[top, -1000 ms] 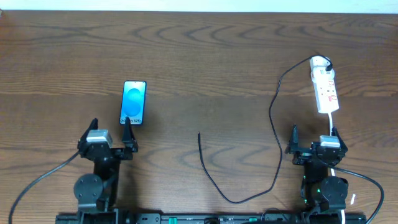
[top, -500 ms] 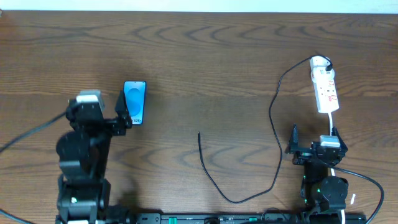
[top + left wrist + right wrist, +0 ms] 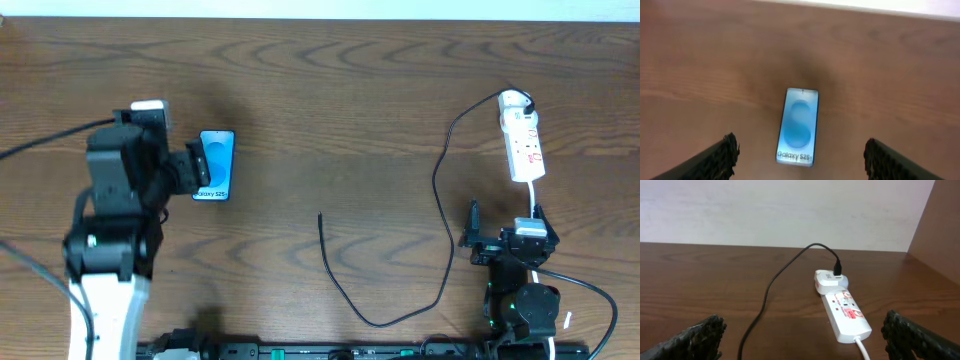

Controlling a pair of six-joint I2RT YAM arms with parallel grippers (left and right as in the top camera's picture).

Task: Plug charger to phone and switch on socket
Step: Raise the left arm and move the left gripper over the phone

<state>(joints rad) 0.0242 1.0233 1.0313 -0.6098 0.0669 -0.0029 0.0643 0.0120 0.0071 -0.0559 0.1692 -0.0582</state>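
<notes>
The phone (image 3: 216,165) lies flat on the wooden table, blue screen up, at the left. In the left wrist view the phone (image 3: 799,125) is below and between my open left gripper (image 3: 800,156), which hovers over its near end without touching it. The left gripper (image 3: 193,168) shows at the phone's left edge from overhead. The charger's black cable (image 3: 438,190) runs from a white adapter (image 3: 513,100) on the socket (image 3: 523,140), loops toward the front and ends at its free tip (image 3: 320,217) mid-table. My right gripper (image 3: 506,218) stands open, short of the socket (image 3: 845,311).
The socket's white cord (image 3: 862,347) runs back toward the right arm's base. The charger cable (image 3: 767,292) crosses the table left of the socket. A pale wall stands behind the table's far edge.
My left arm has lifted from its rest pose and swung forward, bringing its open gripper over the phone. The right arm, the cable and the socket have not moved.
</notes>
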